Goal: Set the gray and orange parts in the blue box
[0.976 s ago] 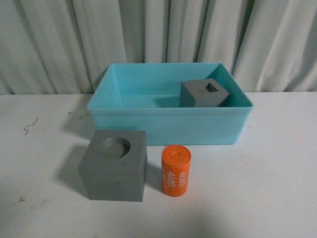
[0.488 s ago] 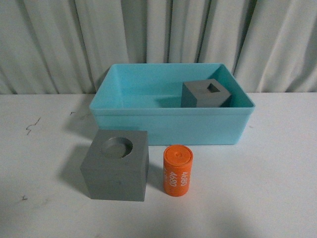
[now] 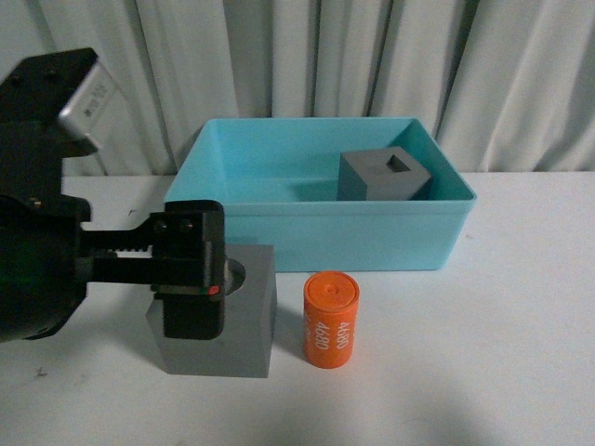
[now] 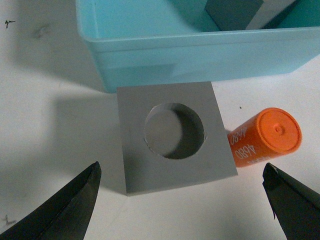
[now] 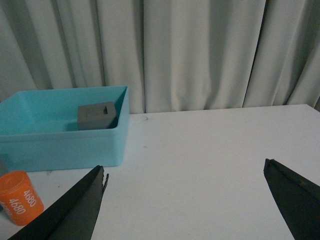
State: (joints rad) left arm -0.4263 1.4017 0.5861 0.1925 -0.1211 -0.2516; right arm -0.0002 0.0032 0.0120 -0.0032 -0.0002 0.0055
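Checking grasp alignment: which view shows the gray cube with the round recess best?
The left wrist view: the recessed gray cube appears whole from above, recess unobstructed, framed by the open left tool. In the front view that tool hides much of its top. The right wrist view doesn't clearly show it.

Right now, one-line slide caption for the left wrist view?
Open left gripper hovers over matte gray cube with round recess; orange cylinder with white digits beside it, light-blue plastic bin beyond.

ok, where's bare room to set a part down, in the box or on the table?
The blue box floor is bare left of the square-hole cube. The table is bare right of the orange cylinder. Crowded front-left: the left gripper hangs open over the round-recess cube.
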